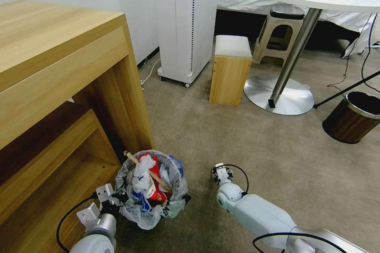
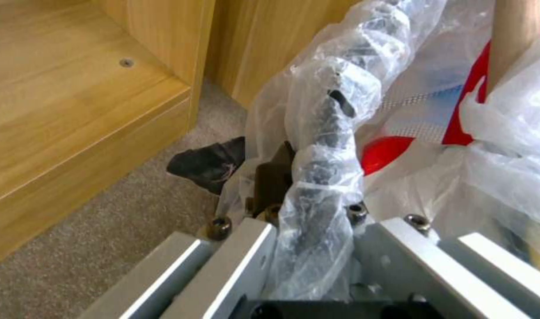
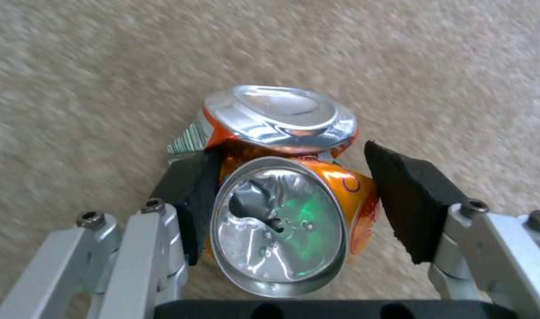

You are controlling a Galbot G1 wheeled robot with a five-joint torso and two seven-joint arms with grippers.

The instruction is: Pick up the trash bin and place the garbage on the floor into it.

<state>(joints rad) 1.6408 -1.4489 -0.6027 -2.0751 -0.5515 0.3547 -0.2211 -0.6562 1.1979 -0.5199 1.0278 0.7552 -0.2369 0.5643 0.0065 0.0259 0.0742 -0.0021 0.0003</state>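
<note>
The crushed can (image 3: 282, 195) lies on the floor (image 1: 277, 158) just right of the trash bin (image 1: 152, 185), folded between the right gripper (image 3: 282, 199)'s closed jaws, both pads touching. The left gripper (image 2: 305, 208) clamps the bin's bagged rim.

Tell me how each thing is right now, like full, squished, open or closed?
trash bin: upright on the carpet, stuffed with litter.
wooden stick: tilted, poking from the bin.
crushed can: squished, between the pads.
left end effector: shut on the bin's bagged rim.
right end effector: closed on the can.
brown bin: upright, apart.
</note>
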